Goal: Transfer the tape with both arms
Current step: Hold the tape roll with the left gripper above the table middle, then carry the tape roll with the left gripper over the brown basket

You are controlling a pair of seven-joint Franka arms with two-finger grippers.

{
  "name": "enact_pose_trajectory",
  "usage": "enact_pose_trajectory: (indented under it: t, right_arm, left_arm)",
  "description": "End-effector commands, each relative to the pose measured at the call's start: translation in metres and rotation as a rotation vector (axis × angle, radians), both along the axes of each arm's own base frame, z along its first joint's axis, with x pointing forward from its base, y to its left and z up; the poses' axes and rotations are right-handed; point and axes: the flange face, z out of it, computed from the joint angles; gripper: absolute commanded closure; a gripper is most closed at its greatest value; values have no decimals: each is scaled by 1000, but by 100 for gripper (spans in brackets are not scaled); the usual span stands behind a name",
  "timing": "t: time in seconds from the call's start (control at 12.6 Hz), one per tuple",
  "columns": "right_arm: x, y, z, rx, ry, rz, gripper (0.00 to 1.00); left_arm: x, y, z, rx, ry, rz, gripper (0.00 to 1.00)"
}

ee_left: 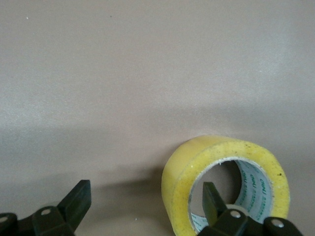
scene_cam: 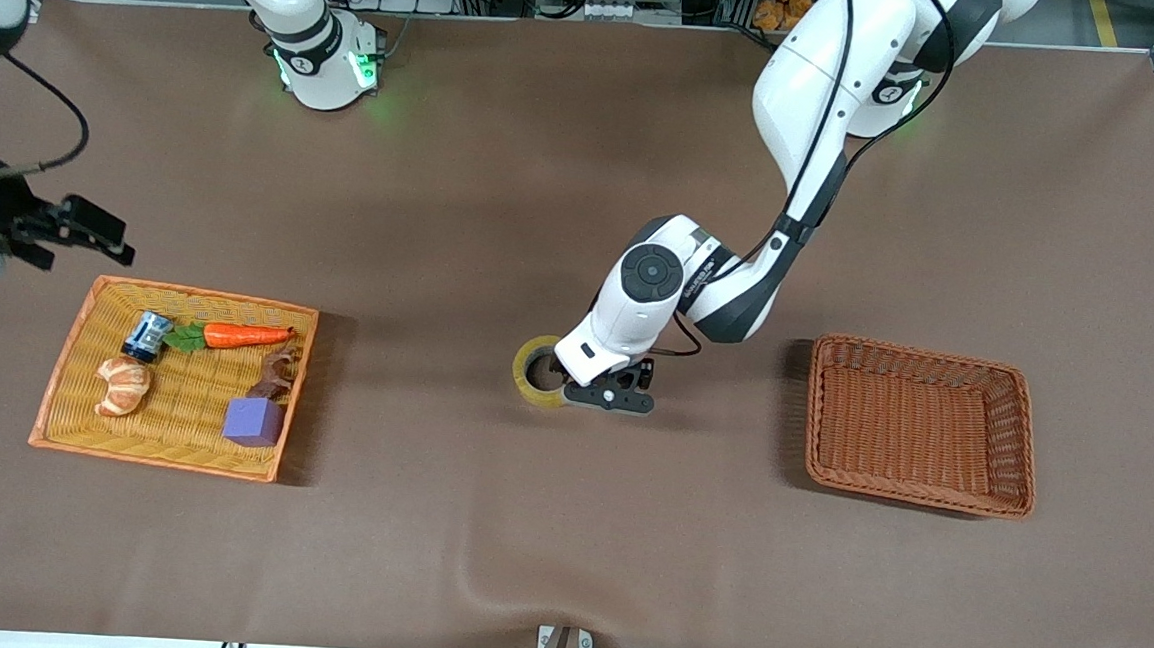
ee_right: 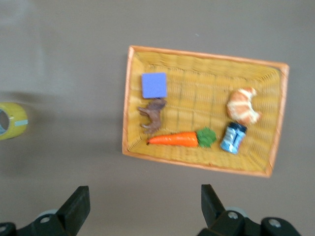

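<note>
Left gripper (scene_cam: 601, 391) jaws apart, one inside the tape (scene_cam: 537, 370); right gripper (scene_cam: 72, 233) moves, jaws apart.

Bare brown table (scene_cam: 504, 209) surrounds the tape (scene_cam: 534, 373) on most sides. The left gripper (scene_cam: 605, 394) crowds its side toward the empty brown basket (scene_cam: 1026, 442).

White arms (scene_cam: 812, 88), dark grey joints, black cables, black pincers (scene_cam: 588, 385)
</note>
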Motion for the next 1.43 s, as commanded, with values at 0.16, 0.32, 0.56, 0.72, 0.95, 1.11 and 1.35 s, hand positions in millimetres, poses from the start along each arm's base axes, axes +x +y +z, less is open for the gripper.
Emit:
enact_pose_trajectory:
  t: [0.16, 0.32, 0.56, 0.72, 0.95, 1.11, 1.35]
  right_arm:
    - [-16, -18, 17, -98, -17, -43, 0]
    - [-13, -17, 20, -85, -24, -46, 0]
    - [-10, -14, 16, -78, -17, -43, 0]
    - [-8, -10, 12, -79, -6, -30, 0]
    - [-7, -12, 10, -81, -3, 70, 0]
    - [-7, -13, 9, -80, -1, 67, 0]
    - [-6, -11, 9, -79, -3, 68, 0]
  left_arm:
    - [-13, -25, -8, -10, -23, 41, 12]
    - [-21, -33, -13, -13, -14, 60, 45]
    - [-20, -33, -21, -18, -43, 66, 98]
    - [-11, -27, -12, -20, -83, 88, 100]
    - [32, 33, 80, 117, -168, 132, 100]
    - [57, 109, 143, 145, -147, 217, 100]
    - [71, 239, 178, 178, -116, 189, 100]
